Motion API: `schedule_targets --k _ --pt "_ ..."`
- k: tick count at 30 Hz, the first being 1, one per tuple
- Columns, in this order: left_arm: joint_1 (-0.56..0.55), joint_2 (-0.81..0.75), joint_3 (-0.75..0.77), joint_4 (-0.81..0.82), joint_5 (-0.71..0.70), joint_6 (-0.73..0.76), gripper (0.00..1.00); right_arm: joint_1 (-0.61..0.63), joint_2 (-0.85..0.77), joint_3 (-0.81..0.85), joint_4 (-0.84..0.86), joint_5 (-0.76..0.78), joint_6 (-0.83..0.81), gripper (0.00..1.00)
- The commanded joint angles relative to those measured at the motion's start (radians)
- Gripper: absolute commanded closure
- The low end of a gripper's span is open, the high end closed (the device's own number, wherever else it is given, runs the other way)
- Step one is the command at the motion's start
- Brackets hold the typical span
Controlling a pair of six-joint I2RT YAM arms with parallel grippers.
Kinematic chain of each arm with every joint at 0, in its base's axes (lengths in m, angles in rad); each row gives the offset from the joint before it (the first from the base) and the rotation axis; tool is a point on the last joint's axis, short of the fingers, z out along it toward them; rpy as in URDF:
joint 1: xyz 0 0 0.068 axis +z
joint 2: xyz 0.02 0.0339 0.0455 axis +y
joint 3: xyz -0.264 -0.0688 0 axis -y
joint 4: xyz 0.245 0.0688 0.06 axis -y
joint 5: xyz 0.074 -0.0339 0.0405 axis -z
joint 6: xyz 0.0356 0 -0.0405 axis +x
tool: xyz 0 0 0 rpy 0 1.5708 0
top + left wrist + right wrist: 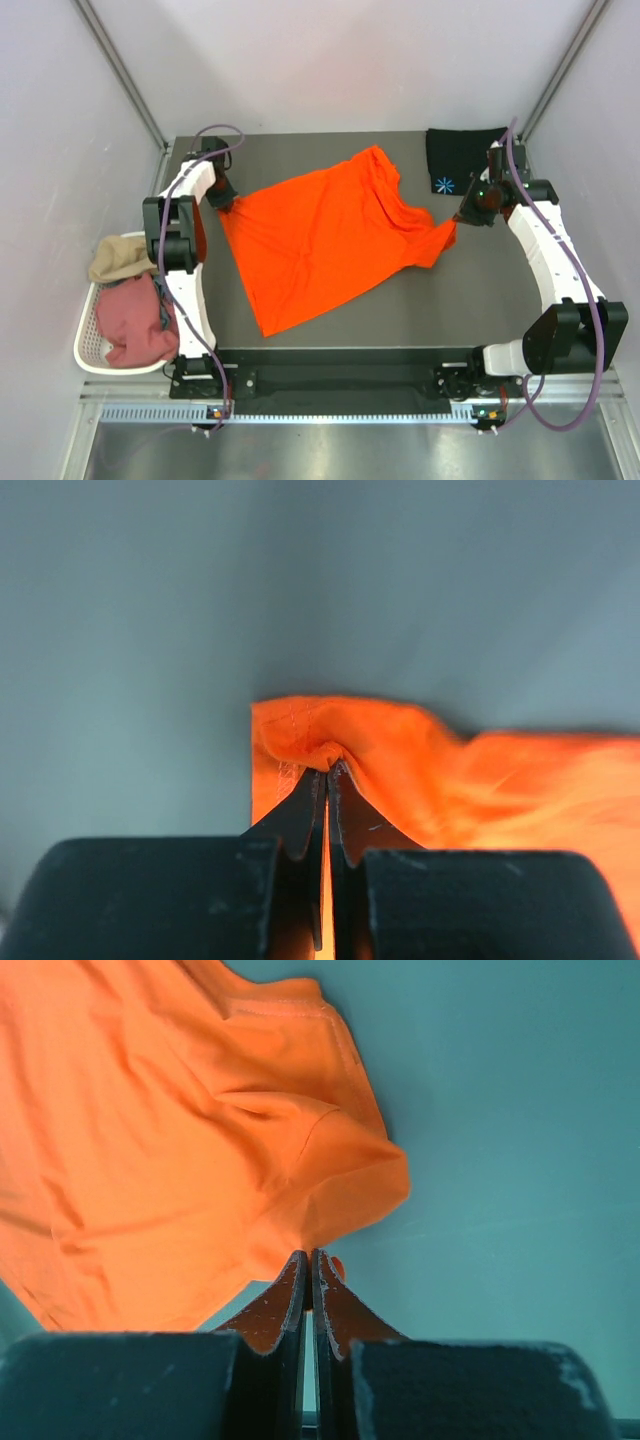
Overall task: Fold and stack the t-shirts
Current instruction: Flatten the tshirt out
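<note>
The orange t-shirt (325, 235) lies spread across the middle of the dark table, with its right part bunched. My left gripper (224, 203) is shut on the shirt's left corner; in the left wrist view the gripper (327, 772) pinches orange cloth (400, 750) at its tips. My right gripper (460, 220) is shut on the shirt's right corner; in the right wrist view the gripper (307, 1256) pinches the orange cloth (150, 1140). A folded black t-shirt (458, 160) with a light-blue starburst mark (444, 184) lies at the far right corner.
A white slotted basket (90, 345) stands off the table's left edge with a tan shirt (122, 257) and a dusty pink shirt (135, 320) in it. Pale walls close in the table at back and both sides.
</note>
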Motion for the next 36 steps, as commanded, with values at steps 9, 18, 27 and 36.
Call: schedule_targets --k 9,18,27,36 --pt "-0.061 0.150 0.377 0.201 0.131 0.110 1.00 0.010 -0.020 -0.032 0.012 -0.054 0.004 1.00" --pt "-0.067 -0.015 0.376 -0.124 -0.171 0.024 0.43 0.028 -0.024 -0.046 0.039 -0.073 0.010 1.00" --pt "-0.133 -0.577 -0.295 -0.184 -0.068 -0.206 0.63 0.057 -0.027 -0.060 0.055 -0.071 -0.004 1.00" --pt "-0.304 -1.058 -0.838 -0.193 -0.002 -0.738 0.58 0.096 -0.021 -0.062 0.055 -0.062 -0.013 1.00"
